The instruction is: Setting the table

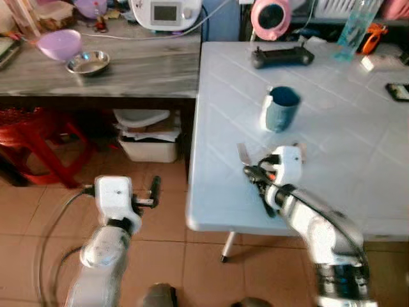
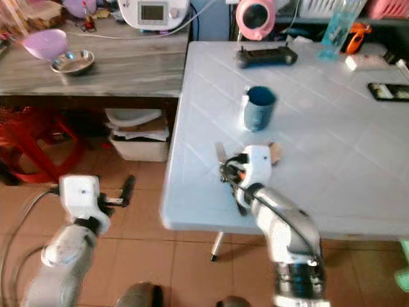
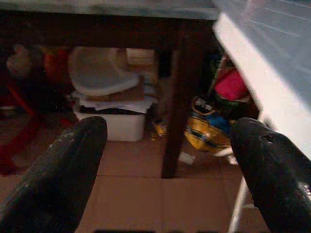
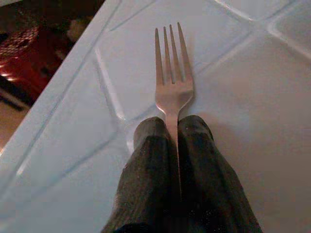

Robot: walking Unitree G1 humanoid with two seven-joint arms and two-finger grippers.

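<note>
In my right wrist view, the right gripper has its fingers pinched tight on a fork, tines lying over the pale blue table. From the head, I see it near the table's front edge, before what looks like a blue mug. My left gripper hangs spread wide above the floor.

— Over on the grey wooden table: a purple bowl touching a small steel bowl, a white appliance with a screen behind.

— Beneath it?

— A white plastic bin stuffed with paper and a pale lid, beside a red stool on tan floor tiles.

— And along the far edge of the white table?

— A black controller, a pink round device, a clear blue bottle, an orange tool, a dark phone.
</note>
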